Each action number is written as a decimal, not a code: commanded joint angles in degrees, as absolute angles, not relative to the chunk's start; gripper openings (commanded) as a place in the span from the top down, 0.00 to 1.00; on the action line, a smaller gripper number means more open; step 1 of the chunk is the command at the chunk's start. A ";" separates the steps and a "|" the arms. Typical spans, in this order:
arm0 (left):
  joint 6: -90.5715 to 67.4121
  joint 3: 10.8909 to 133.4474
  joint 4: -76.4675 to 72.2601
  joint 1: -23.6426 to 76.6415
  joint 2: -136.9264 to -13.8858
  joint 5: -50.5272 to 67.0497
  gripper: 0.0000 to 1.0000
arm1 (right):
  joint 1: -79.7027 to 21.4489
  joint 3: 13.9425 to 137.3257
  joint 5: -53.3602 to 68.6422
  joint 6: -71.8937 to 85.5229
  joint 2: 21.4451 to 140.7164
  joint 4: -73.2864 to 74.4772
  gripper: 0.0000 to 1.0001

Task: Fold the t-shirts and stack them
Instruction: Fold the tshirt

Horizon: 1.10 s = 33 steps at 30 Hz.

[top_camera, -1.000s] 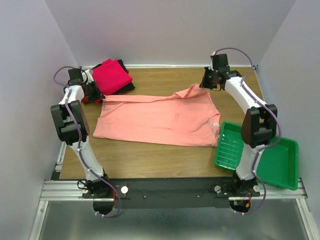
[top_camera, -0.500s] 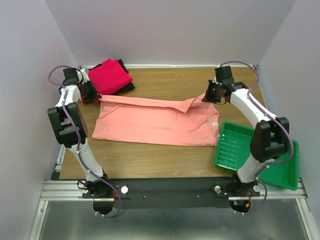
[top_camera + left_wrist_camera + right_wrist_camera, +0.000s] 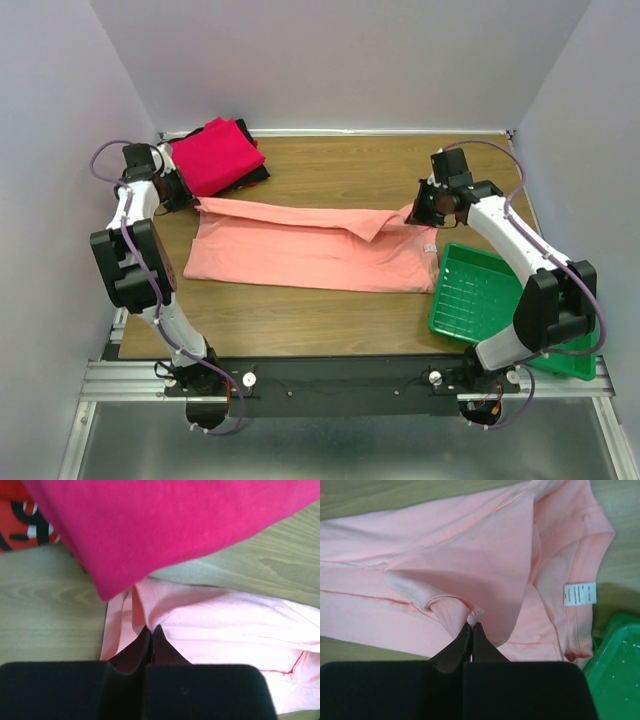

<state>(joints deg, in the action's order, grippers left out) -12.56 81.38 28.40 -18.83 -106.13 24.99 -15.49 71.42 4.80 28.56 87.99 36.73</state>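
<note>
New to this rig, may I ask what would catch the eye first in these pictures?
A salmon shirt lies spread mid-table, its far edge pinched at either end by the left gripper and the right gripper. A folded magenta shirt sits in the far left corner, and a green tray sits at the near right.

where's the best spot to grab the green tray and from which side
Probably the left wall of the green tray, toward its near end, coming straight down with one finger inside and one outside. The tray lies flat, open side up, so its thin upright rim is the only part slim enough to pinch; the salmon-pink shirt crowds that wall's far end.
</note>
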 commanded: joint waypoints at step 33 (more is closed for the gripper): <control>-16.70 70.22 26.55 -15.74 -90.62 7.20 0.05 | -27.94 68.64 4.38 23.48 87.16 40.62 0.33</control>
<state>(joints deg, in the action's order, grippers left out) -17.34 67.75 29.50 -19.09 -94.00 8.67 -24.99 66.30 3.25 28.29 82.74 42.54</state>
